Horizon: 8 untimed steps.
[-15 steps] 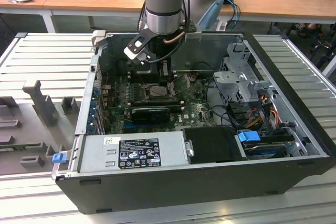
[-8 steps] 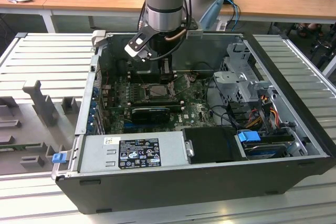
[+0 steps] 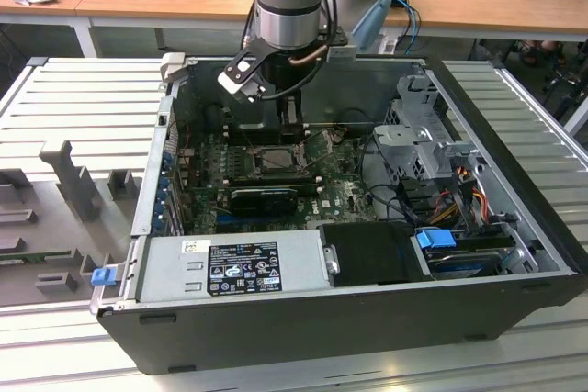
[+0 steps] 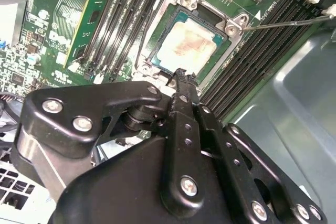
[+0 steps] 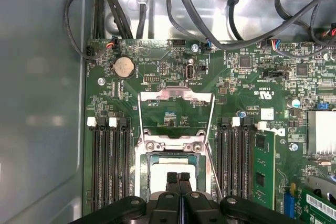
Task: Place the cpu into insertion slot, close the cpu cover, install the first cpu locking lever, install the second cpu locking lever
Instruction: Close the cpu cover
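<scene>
The cpu (image 4: 186,48), a pale square chip, lies in the insertion slot (image 4: 157,51) on the green motherboard. In the first wrist view its pale face (image 5: 163,163) shows just beyond my fingertips. The cpu cover (image 5: 176,97), a silvery frame with a square cut-out, stands open on the far side of the slot's hinge. My gripper (image 5: 178,178) is shut with nothing between its fingers, and its tips (image 4: 181,73) hover at the near edge of the slot. A thin metal lever rod (image 4: 283,23) sticks out to one side. In the exterior view the slot (image 3: 276,159) lies under the arm's wrist.
Black memory slots (image 5: 110,161) flank the socket on both sides. A long black card (image 3: 265,197) sits in front of it. The grey power supply (image 3: 230,268), the drive cage (image 3: 427,149) and loose cables (image 5: 210,19) crowd the open case, whose walls close in all around.
</scene>
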Available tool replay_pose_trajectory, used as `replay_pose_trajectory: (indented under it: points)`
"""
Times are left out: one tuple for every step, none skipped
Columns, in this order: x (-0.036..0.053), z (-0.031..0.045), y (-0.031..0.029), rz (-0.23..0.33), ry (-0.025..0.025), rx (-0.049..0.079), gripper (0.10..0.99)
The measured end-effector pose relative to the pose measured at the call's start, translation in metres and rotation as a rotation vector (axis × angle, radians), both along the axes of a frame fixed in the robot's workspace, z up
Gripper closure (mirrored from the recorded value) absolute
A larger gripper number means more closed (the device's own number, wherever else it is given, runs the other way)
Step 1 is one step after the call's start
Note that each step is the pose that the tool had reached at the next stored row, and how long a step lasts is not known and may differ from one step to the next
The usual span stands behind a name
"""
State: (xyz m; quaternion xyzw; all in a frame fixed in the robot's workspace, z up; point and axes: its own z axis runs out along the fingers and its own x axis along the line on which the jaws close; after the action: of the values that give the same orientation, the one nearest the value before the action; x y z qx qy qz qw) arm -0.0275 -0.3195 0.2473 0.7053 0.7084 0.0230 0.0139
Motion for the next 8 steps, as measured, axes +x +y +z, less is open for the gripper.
replay_pose_trajectory:
  points:
    - [0.0008,0.0001,0.0,0.0,0.0002,0.0,0.98]
    - [0.0025,0.0002,-0.0001,0.0,0.0002,0.0,0.98]
    - [0.0034,0.0003,0.0,0.0,0.0002,0.0,0.98]
    - [0.004,0.0005,0.0,0.0,0.0001,0.0,0.98]
    - [0.0041,0.0008,0.0,0.0,0.0002,0.0,0.98]
    - [0.0042,0.0017,0.0,0.0,0.0003,0.0,0.98]
    - [0.0042,0.003,0.0,0.0,0.0002,0.0,0.98]
    - [0.0043,0.0045,0.0,0.0,0.0002,0.0,0.98]
